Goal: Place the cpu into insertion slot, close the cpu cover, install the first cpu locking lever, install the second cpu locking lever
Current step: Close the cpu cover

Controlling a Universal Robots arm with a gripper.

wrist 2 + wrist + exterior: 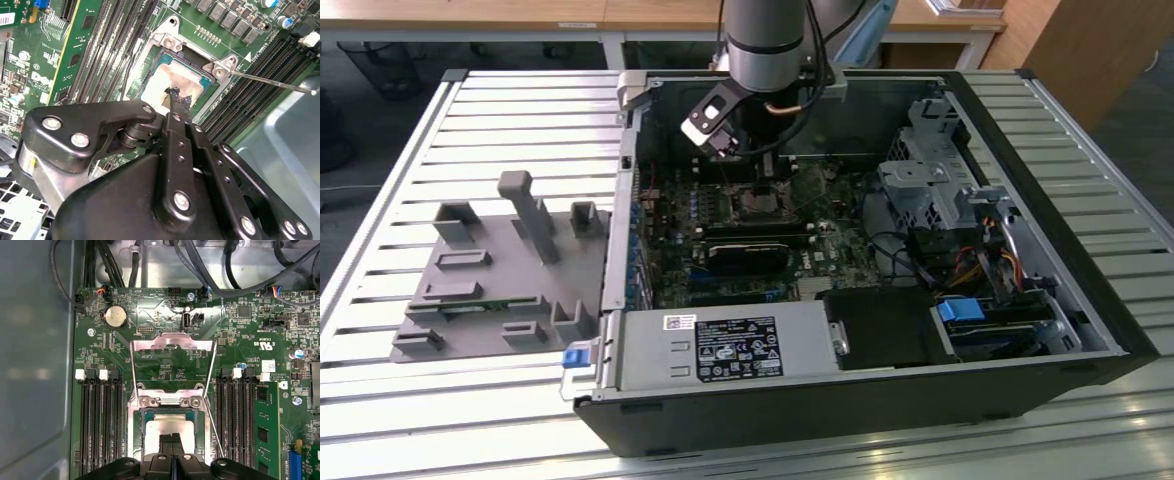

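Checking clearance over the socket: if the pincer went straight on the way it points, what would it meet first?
The cpu: the shut pincer aims at its pale top, seated in the insertion slot. Whether the tips touch it is unclear.

A silver-grey cylindrical robot arm (767, 40), trailed by black cables (817, 52), carries a matte-black gripper (177, 97) studded with silver screws (181, 200).

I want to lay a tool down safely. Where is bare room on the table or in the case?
Bare table slats lie beyond the fixture and in front of the case, nearer the camera. Inside the case it is crowded: gripper over the cpu, cables, a drive cage.
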